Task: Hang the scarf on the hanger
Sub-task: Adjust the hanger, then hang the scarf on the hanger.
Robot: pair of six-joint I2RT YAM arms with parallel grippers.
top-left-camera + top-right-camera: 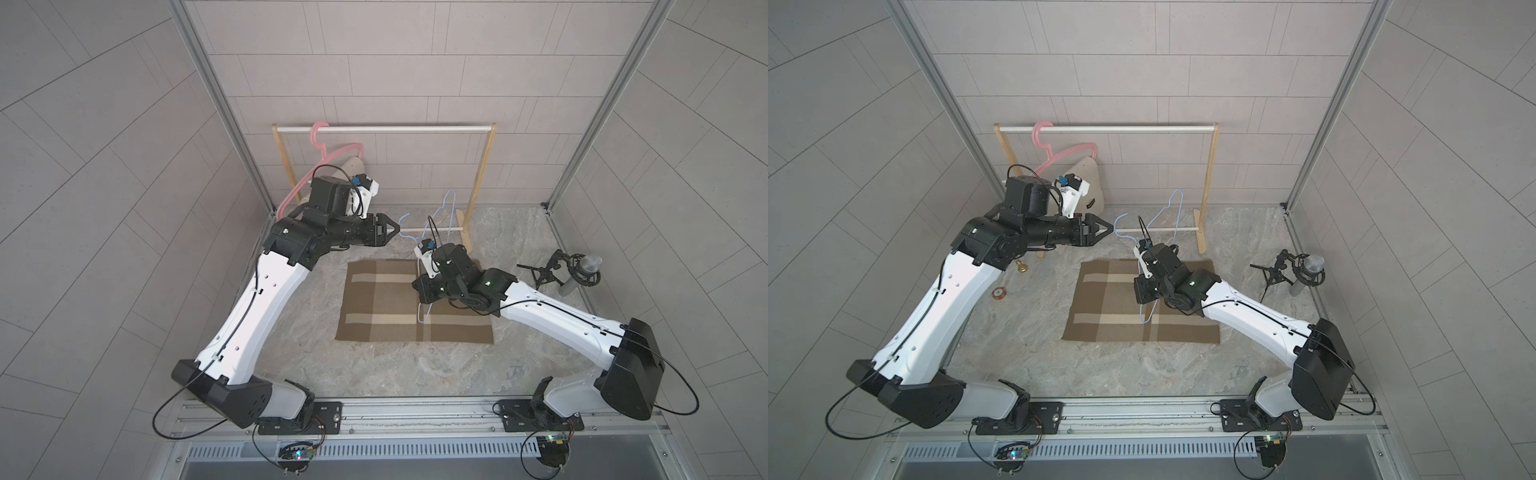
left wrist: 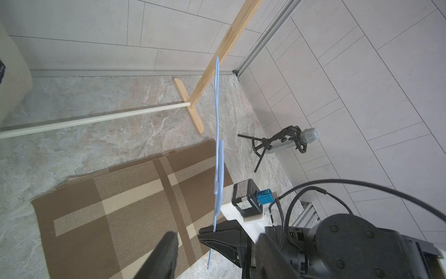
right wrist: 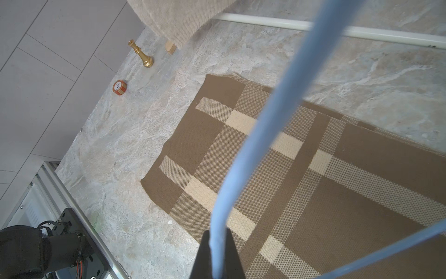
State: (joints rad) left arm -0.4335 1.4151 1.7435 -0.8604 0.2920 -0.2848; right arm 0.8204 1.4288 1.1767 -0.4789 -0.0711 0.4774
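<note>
Scarf (image 1: 386,307) lies flat on the table (image 1: 374,370), edges straight, rack (image 1: 386,129) standing behind it, bare tabletop along its near side. My right gripper (image 3: 217,241) is clamped tight on the blue hanger (image 3: 253,157), tilted above the scarf. Left gripper (image 1: 394,232), jaws half apart, sits past the scarf's far edge, just beside the hanger; contact I cannot tell.

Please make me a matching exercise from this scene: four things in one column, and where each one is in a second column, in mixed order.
1 scarf
2 blue hanger
3 pink hanger
4 microphone

A hooked on the rack's top rail
B flat on the table
C mounted on a small tripod
D held in the right gripper

Pairs: 1-B; 2-D; 3-A; 4-C
</note>
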